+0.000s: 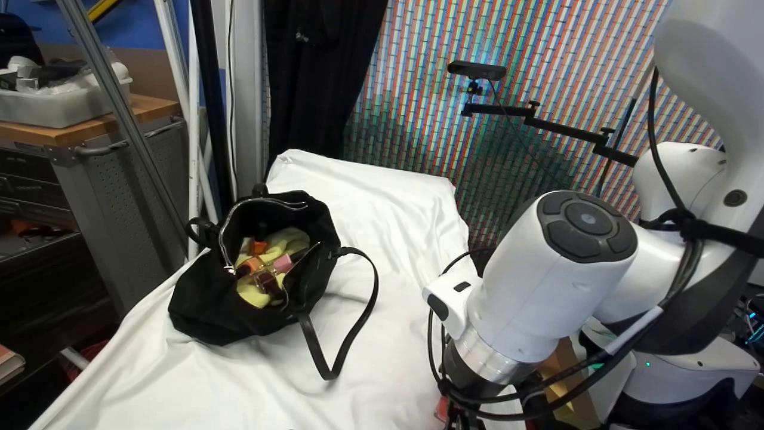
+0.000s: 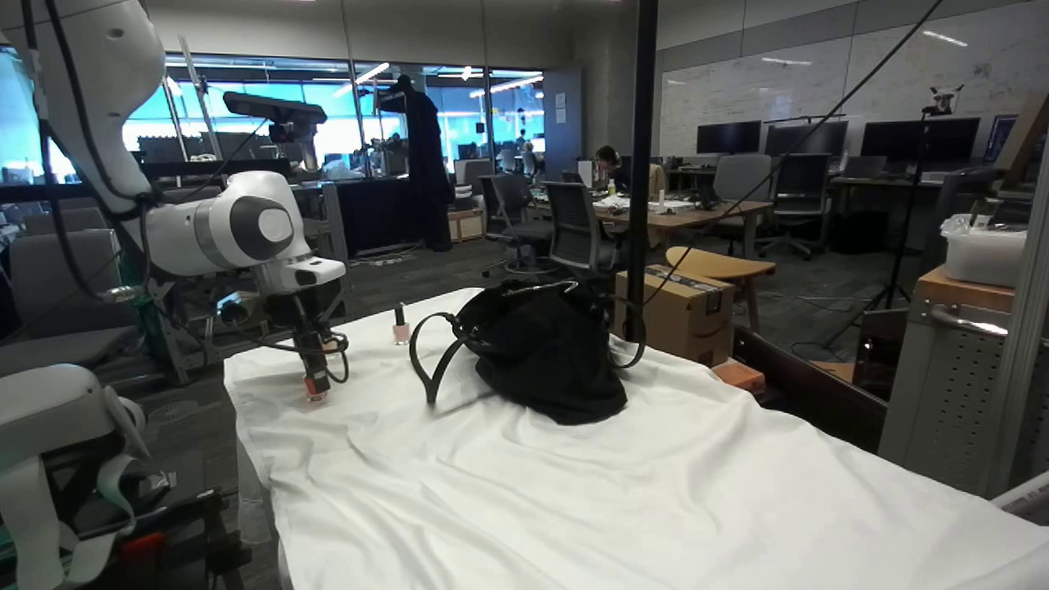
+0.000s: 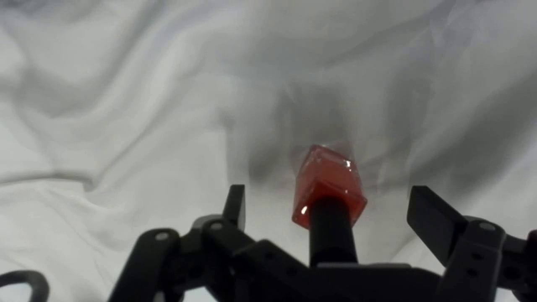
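Black two-finger end effector [image 3: 327,205], its jaws spread wide, is straddling one black-capped, square-sided, translucent red bottle [image 3: 327,180], which is standing between the fingers without contact on a white-cloth-draped bench [image 2: 656,483]. One black fabric handbag with looped handles [image 1: 221,307] is gaping on the same bench, containing a yellow cloth [image 1: 253,295] and small coloured items [image 1: 282,263]; one pale-pink, black-capped bottle [image 2: 401,332] is standing upright, apart from the red one.

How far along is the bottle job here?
Apparently done: what look like bottles lie inside the black bag. In hand: the open gripper straddles a red bottle without gripping it. Likely left: bagging that one and the pink bottle standing on the white cloth.
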{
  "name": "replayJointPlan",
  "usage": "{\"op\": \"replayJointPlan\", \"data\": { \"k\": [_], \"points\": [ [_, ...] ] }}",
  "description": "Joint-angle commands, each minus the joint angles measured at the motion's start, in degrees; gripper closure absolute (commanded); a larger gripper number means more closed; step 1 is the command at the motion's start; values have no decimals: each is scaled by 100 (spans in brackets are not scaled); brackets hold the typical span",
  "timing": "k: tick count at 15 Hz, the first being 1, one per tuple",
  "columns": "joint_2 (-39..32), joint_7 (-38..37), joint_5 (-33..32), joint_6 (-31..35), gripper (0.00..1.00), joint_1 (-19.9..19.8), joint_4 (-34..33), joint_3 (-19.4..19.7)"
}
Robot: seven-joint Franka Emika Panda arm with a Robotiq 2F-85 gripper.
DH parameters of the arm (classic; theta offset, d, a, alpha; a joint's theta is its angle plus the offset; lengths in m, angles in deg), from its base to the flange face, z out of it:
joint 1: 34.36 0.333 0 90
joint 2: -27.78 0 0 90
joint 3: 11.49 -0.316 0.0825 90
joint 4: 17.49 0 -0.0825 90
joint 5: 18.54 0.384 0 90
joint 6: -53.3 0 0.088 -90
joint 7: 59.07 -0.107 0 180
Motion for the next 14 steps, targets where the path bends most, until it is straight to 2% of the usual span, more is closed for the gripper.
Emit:
{"op": "replayJointPlan", "data": {
  "k": [1, 14],
  "points": [
    [58, -27, 21, 155, 0, 6, 106, -50],
    [-123, 447, 433, 479, 0, -175, 73, -41]
  ]
}}
